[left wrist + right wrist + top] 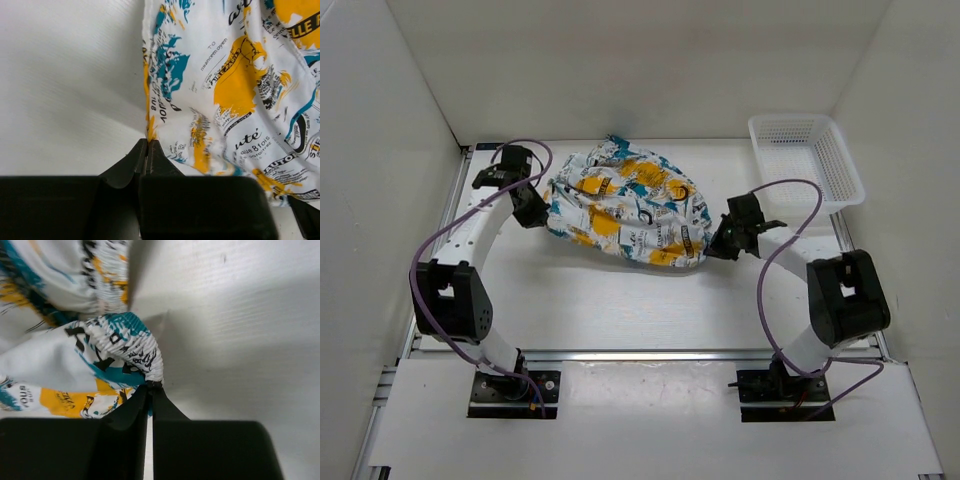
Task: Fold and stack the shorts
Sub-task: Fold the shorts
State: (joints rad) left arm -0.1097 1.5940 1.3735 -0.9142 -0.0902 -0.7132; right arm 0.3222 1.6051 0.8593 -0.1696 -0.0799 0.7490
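The shorts (625, 203), white with yellow, teal and black print, lie bunched in the middle of the table between both arms. My left gripper (542, 216) is at their left edge; in the left wrist view it (146, 142) is shut on the hem of the shorts (225, 85). My right gripper (713, 248) is at their right corner; in the right wrist view it (151, 385) is shut on the gathered waistband of the shorts (125, 347). The fabric hangs slack between the two grips.
A white plastic mesh basket (807, 160) stands at the back right, beside the right arm. White walls close in the table on the left, back and right. The arm bases sit at the near edge.
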